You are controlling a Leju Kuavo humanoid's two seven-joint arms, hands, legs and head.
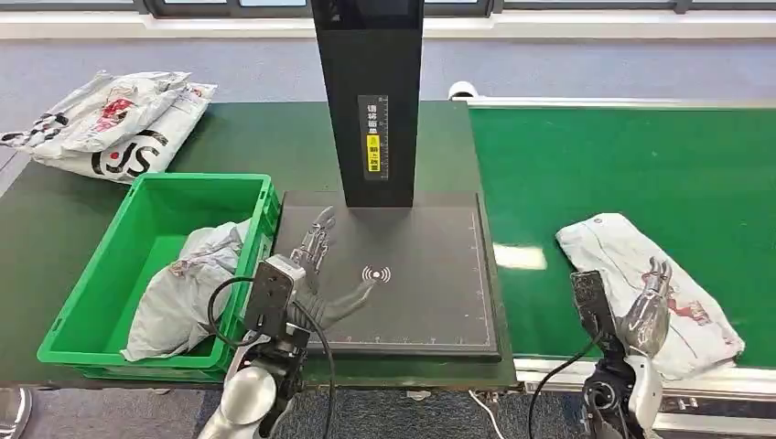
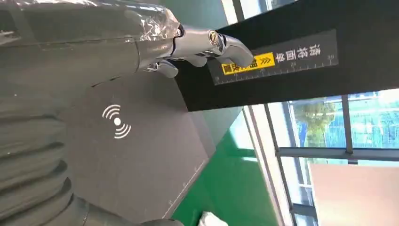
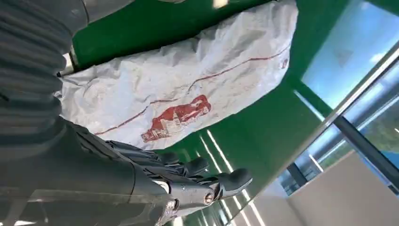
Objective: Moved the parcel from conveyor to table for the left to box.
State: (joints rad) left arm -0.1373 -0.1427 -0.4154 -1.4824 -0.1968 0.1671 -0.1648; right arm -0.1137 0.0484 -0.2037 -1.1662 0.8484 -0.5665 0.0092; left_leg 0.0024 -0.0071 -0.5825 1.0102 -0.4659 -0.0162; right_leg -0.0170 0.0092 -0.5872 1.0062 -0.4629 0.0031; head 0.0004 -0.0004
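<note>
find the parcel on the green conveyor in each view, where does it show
Head view: the parcel lies lower right on the conveyor belt, the right hand just over its near end.
Left wrist view: just a white corner of it at the bottom edge, on the green belt.
Right wrist view: the parcel runs across the upper middle, red print facing the camera, beside the right hand.
Shared landmark: the parcel's red print.
</note>
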